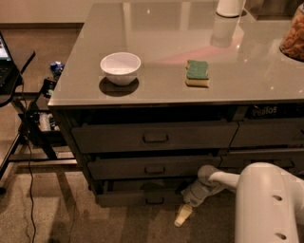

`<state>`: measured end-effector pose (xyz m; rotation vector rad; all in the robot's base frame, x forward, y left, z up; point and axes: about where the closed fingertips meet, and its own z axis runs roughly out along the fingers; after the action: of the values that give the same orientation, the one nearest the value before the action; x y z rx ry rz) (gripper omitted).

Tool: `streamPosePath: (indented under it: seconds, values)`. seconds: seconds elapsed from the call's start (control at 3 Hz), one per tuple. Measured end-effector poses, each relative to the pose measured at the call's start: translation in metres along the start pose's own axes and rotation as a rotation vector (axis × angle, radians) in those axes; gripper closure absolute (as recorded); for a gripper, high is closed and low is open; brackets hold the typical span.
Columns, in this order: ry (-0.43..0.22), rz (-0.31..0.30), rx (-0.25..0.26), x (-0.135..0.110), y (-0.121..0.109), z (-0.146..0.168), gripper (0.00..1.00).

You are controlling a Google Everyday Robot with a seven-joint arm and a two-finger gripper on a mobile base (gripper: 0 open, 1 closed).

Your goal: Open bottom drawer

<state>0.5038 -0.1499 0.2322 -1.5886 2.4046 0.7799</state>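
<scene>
The bottom drawer point(137, 196) is the lowest wide dark grey front under the counter, with a small rectangular handle point(154, 200) at its centre. It stands out a little from the two taller drawer fronts above it. My gripper point(181, 217) hangs low near the floor, just in front of and below the drawer's right part and apart from the handle. Its cream tip points down and left. The white arm point(223, 179) reaches to it from the lower right.
A white bowl point(120, 67) and a green sponge point(197, 72) lie on the grey countertop point(166, 42). A white cup point(230, 7) stands at the back. Narrower drawers point(268, 133) are to the right. A black stand with cables point(28, 128) is to the left.
</scene>
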Motion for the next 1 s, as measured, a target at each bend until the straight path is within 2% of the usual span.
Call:
streamPosePath:
  seconds: [0.33, 1.0]
  values:
    - [-0.006, -0.014, 0.022, -0.009, -0.018, 0.009, 0.0]
    - [-0.005, -0.04, 0.048, -0.022, -0.033, 0.007, 0.0]
